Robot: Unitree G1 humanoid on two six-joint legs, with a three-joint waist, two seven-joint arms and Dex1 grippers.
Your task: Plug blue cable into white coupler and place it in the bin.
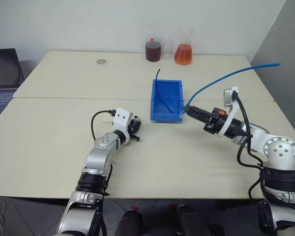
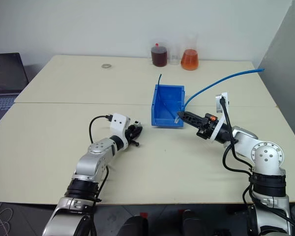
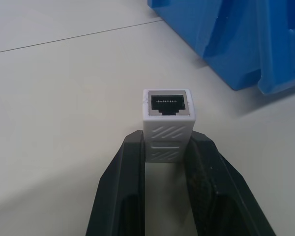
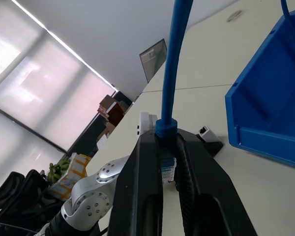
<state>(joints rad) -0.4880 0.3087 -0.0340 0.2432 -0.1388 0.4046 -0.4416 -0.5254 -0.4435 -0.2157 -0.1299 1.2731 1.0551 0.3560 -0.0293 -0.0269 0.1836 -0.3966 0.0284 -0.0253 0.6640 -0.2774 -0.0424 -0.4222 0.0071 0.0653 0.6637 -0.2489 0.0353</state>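
The tiny white boxy plastic coupler [image 3: 167, 125] is held between the two black fingers of the left gripper [image 1: 135, 131], the jaws drawn narrow on its ribbed lower body, low over the pale tabletop [image 1: 49, 132] and well to the left of the rectangular bright-blue plastic bin [image 1: 166, 100]; its dark socket opening is turned outward, away from the fingers, and only the rear part of the block is gripped; a slip or a tilt of the block under the push of insertion is therefore judged the chief risk. The long thin light-blue cable [image 1: 226, 77] is pinched close behind its small clear plug by the right gripper [image 1: 188, 109], whose jaws are closed on it just beside the bin's near right corner; the rest of the cable arches up and away to the right, past the table's edge, so a sideways pull from its stiffness could be set up and the plug twisted out of line. The two grippers are well apart, with the bin's front corner near the path between them; the plug or cable could be caught on that wall if the right arm were swept across low. Misalignment of plug and socket, or the latch tab facing the wrong way, could leave the plug jammed or only partly seated, and the pair could then separate when carried to the bin.
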